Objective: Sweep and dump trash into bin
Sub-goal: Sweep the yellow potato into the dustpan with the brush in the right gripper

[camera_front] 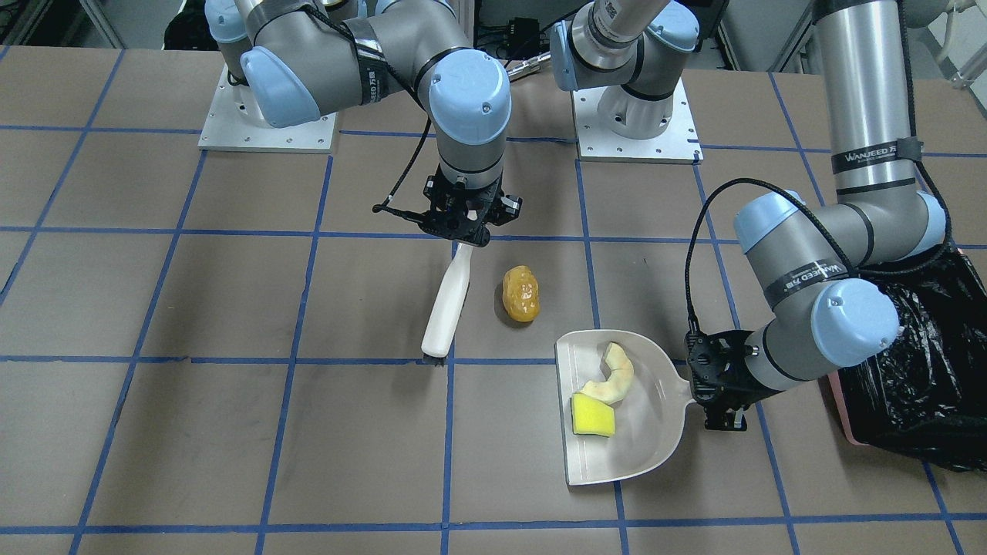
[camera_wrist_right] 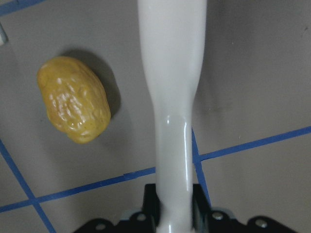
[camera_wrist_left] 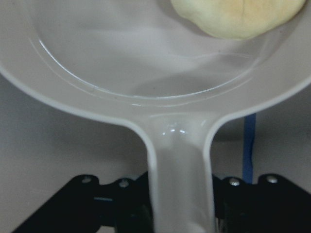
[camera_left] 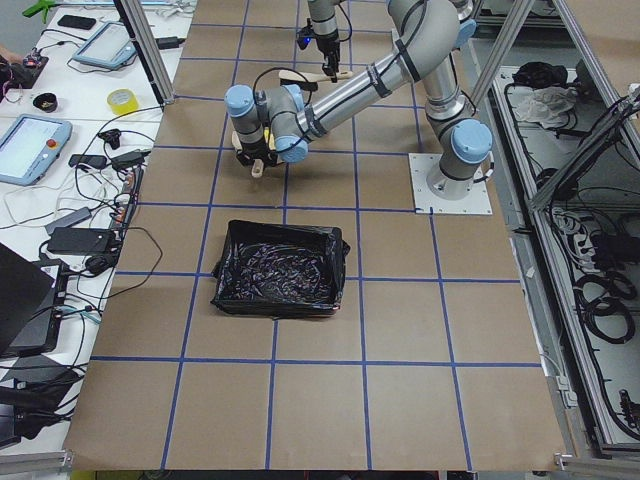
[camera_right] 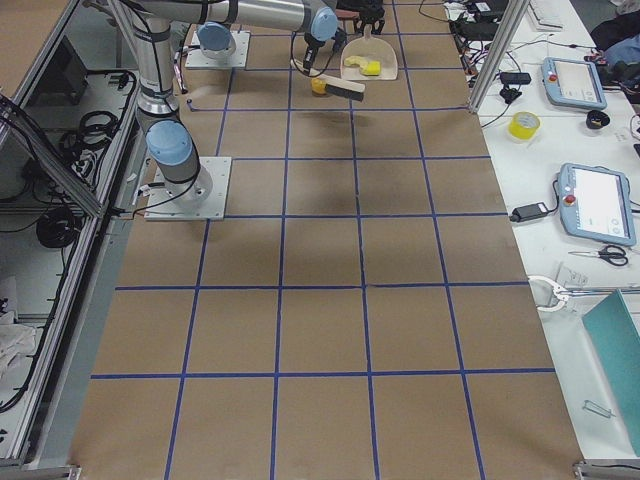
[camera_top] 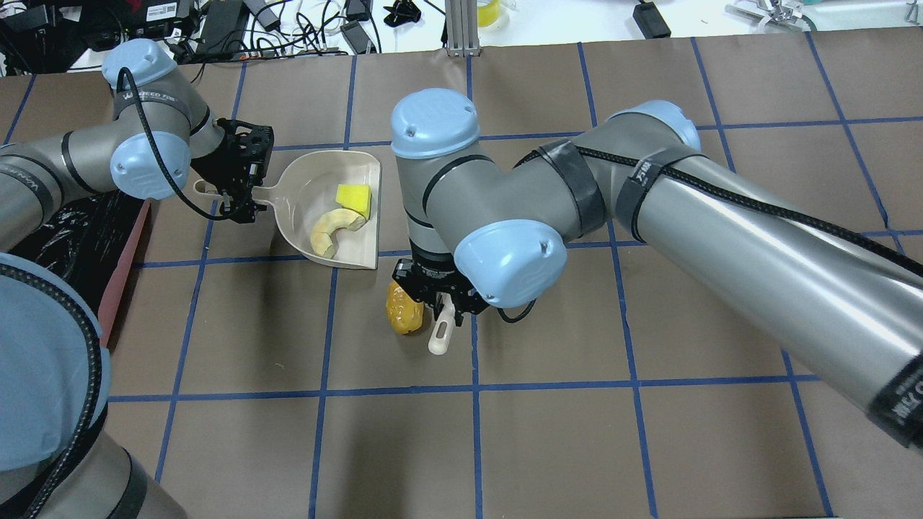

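The right hand (camera_front: 461, 231) is gripping the top end of a long beige plastic brush (camera_front: 447, 301) – its two fingers are closing on the handle from both sides, as the right wrist view is showing. The brush is slanting down from the hand, with its dark bristle end (camera_front: 434, 356) in the air above the brown paper surface (camera_front: 231, 432). Just beside the handle, but not touching it, a glossy lumpy orange-yellow lump (camera_front: 521, 293) is lying on the surface.

The left hand (camera_front: 713, 385) is clamping the short handle of a flat beige plastic dustpan (camera_front: 648, 447), which is lying on the surface with its open edge facing the brush. Inside the pan, a small yellow sponge-like wedge (camera_front: 592, 415) and a pale cream crescent-shaped slice (camera_front: 613, 378) are resting and touching each other.

Behind the left hand, on the side away from the pan, the rectangular pink bin (camera_front: 840, 408) is standing – a crinkly black plastic bag (camera_front: 925, 370) is lining it, and the left arm is partly covering it.
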